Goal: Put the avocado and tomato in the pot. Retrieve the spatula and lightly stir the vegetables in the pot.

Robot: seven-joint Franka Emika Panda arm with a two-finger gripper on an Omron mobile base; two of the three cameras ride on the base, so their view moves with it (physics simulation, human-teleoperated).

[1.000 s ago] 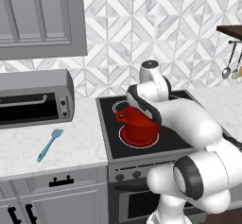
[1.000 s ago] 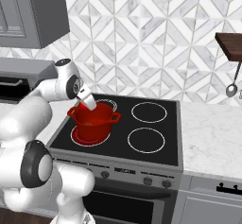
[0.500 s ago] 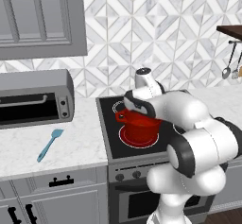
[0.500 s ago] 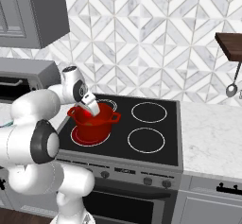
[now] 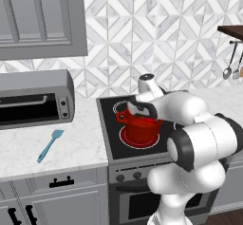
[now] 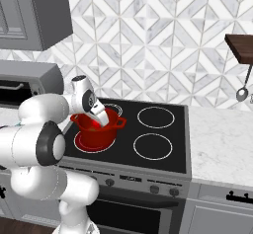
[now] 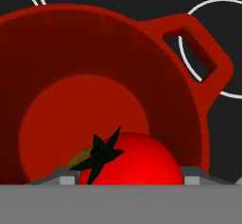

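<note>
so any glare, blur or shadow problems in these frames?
Hand view: sharp, a soft highlight on the tomato, the pot wall darker than its floor. Left base view: even flat light, only a faint shadow beside the spatula. Right base view: no blur; the claw reads clearly against the red pot.

At your nine o'clock, a grey metal toaster oven sits on the white marble counter. Dead ahead, a black glass four-ring stovetop. At two o'clock, grey metal utensils hang under a dark wooden shelf.
</note>
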